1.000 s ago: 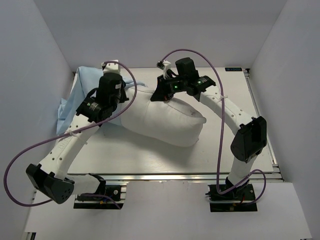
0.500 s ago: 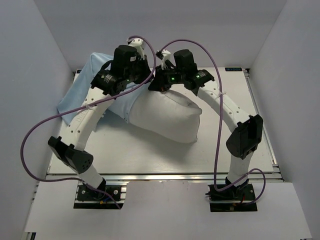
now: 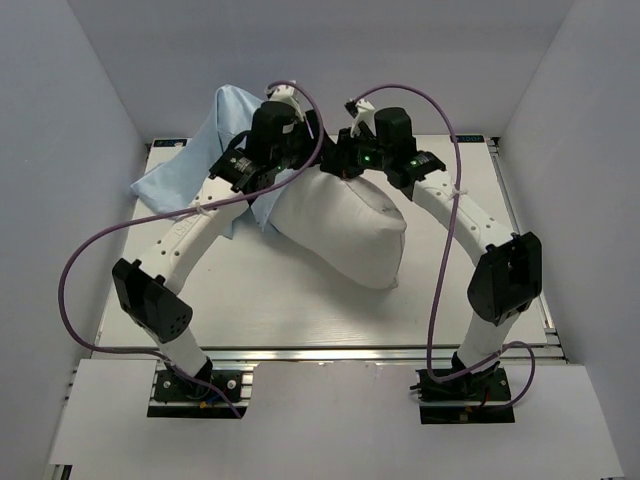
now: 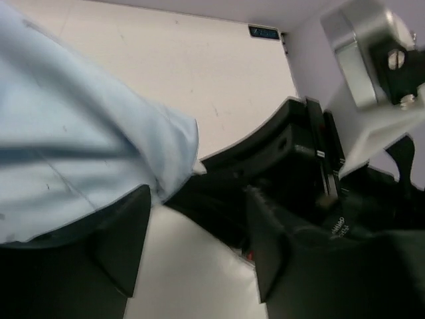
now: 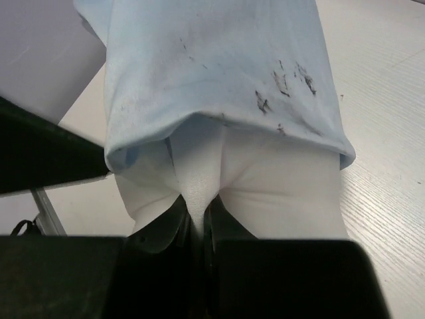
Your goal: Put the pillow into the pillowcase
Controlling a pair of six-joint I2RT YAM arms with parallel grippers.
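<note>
1. One end of the pillow (image 3: 345, 225) rises off the table (image 3: 300, 310), capped by the pillowcase (image 3: 215, 125); the rest lies mid-table.
2. Right gripper (image 5: 197, 212) pinches a fold of pillow, fingers clamped tight.
3. Left gripper (image 4: 196, 226) stands with jaws apart, pillowcase beyond the empty fingers, its tail trailing toward the table's left edge.

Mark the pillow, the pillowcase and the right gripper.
pillow (image 3: 345, 235), top external view, bare middle of the cushion.
pillowcase (image 5: 212, 60), right wrist view, blue cloth above its hem.
right gripper (image 5: 197, 222), right wrist view, between fingertips pinching pillow fabric.
</note>
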